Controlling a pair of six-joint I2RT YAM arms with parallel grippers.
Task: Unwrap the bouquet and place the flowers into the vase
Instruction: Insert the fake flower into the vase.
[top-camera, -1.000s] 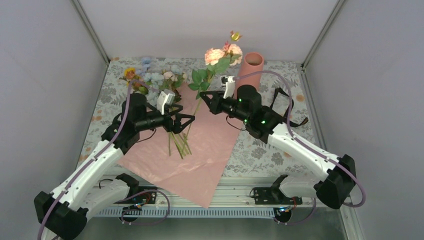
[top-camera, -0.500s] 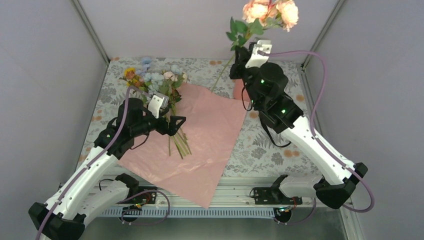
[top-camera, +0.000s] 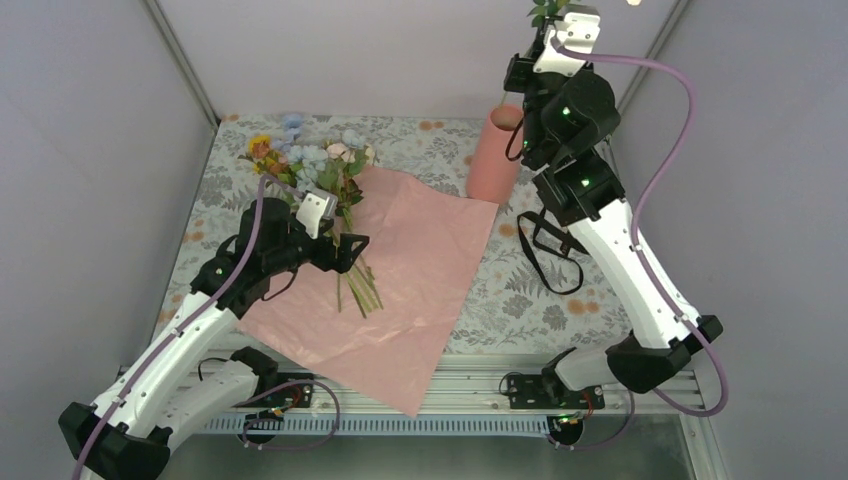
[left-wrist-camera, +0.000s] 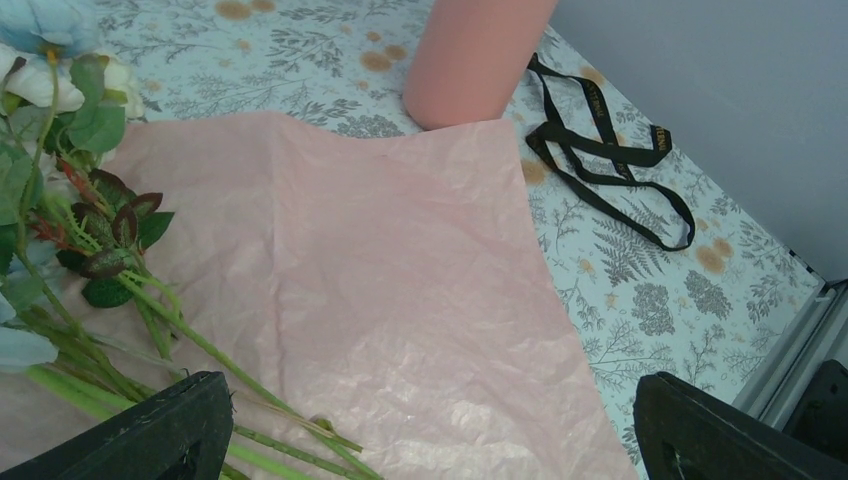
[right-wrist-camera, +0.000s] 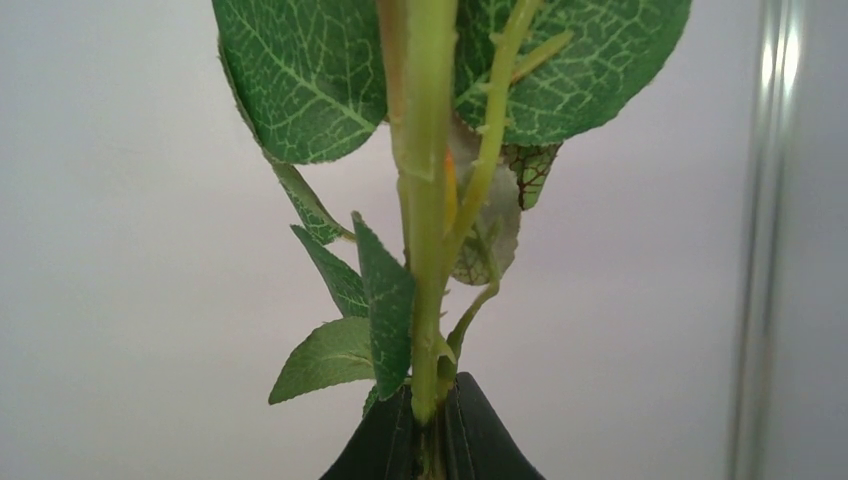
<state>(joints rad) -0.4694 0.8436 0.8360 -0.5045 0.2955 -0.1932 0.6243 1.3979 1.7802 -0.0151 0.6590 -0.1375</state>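
Pinching one leafy green stem (right-wrist-camera: 425, 200) between the pressed-together fingers of the right end effector (right-wrist-camera: 432, 425), high above the counter (top-camera: 520, 300) at the far right. Long axis of that stem upright, leaves above the grip, bloom cut off by the top edge of the overhead view, lower end visible left of the wrist. Below it and a little to the left in the overhead view, the vase (top-camera: 495, 155), standing upright with mouth open, foot touching the far corner of the pink paper (top-camera: 420, 270). Clearly nearer to the right arm than to the left. Probably calls for lining the stem's foot over the mouth, then lowering. Left end effector (left-wrist-camera: 435, 430) spread wide, gripping nothing, well above the paper just beside the stems of the other flowers (top-camera: 310, 160) lying across the sheet's left edge. Loose on the counter right of the paper, a black ribbon (top-camera: 550, 250).
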